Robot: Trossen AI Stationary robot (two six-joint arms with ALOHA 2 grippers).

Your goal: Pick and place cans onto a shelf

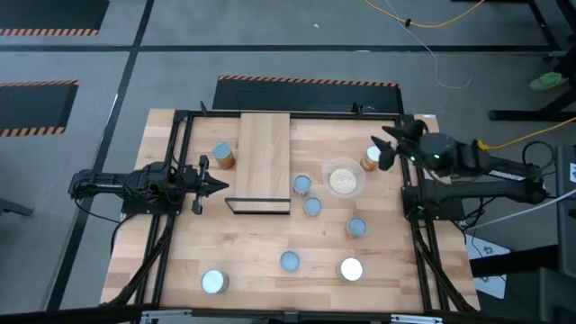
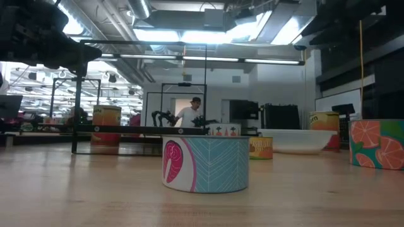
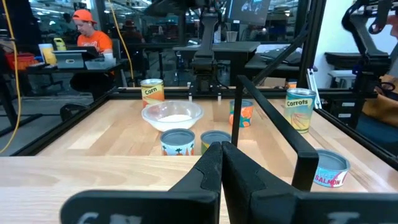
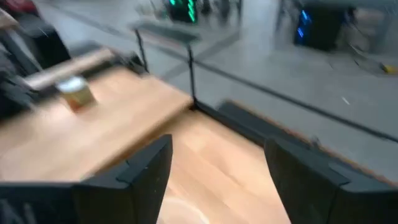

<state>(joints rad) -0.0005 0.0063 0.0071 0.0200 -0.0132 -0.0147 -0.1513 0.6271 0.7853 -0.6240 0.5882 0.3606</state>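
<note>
Cans (image 1: pixel 307 198) sit scattered on the worktop, none shelved, so I'd lower the right gripper (image 1: pixel 389 148), jaws wide open beside the corn can (image 1: pixel 370 158), squarely over it; left gripper (image 1: pixel 213 185) waits closed.

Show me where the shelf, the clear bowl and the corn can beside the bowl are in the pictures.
shelf (image 1: pixel 265 153): high view, middle of its light-wood board.
clear bowl (image 1: pixel 342 180): high view, on its beige contents at the centre.
corn can (image 3: pixel 152 93): left wrist view, on its label side.
</note>
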